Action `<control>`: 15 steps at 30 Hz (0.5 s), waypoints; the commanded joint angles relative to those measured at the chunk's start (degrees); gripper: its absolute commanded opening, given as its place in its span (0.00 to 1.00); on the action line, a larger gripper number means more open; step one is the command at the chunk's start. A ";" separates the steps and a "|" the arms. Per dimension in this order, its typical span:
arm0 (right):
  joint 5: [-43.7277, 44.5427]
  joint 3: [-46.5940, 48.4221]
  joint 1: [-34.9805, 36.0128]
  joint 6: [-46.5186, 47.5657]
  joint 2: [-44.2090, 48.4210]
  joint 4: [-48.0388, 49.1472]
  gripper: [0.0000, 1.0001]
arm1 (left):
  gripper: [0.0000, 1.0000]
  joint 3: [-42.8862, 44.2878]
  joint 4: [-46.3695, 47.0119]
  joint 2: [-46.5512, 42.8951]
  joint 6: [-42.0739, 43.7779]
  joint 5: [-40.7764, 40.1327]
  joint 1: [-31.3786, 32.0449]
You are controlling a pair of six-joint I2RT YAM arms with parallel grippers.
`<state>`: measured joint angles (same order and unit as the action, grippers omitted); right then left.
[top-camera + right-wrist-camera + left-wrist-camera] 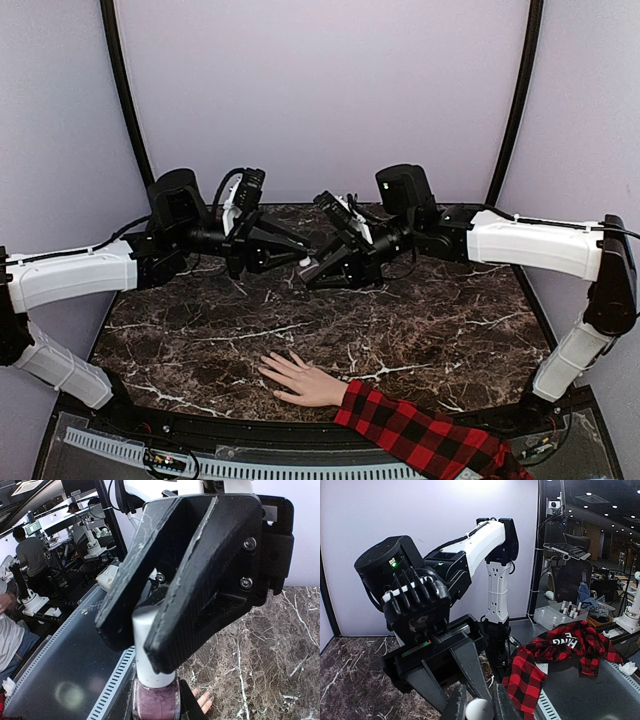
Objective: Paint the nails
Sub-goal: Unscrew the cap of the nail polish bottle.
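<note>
Marble table (450, 330) below: I'm pinching the white cap (155, 677) with left gripper (479, 706), right gripper (312, 272) holding polish bottle (156, 702).

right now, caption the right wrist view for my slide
Left hand clamps the white cap; right hand holds the polish bottle

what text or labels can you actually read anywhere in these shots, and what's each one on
"ING", roughly: white letters, upside down and creased, on the red plaid shirt in the left wrist view; not surely readable.
Small screen far back in the right wrist view: too small to read.
No label shows on the polish bottle.
Top view: no text.
</note>
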<state>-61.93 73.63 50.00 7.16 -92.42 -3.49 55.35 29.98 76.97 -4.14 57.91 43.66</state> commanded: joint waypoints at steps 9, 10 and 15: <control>14.35 -1.30 -0.90 -4.85 3.26 8.18 0.00 | 0.01 0.66 -1.31 -1.78 0.25 -6.18 0.49; 15.97 -1.56 -1.09 -5.44 3.61 8.77 0.00 | 0.00 0.60 -1.47 -1.92 0.27 -7.34 0.51; 24.17 -2.83 -1.82 -8.98 4.91 11.86 0.00 | 0.00 0.20 -1.88 -2.33 0.19 -13.12 0.55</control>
<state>-48.86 71.33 49.43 2.81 -89.71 0.54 55.35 29.74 76.60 -4.12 48.31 43.27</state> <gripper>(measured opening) 0.205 0.161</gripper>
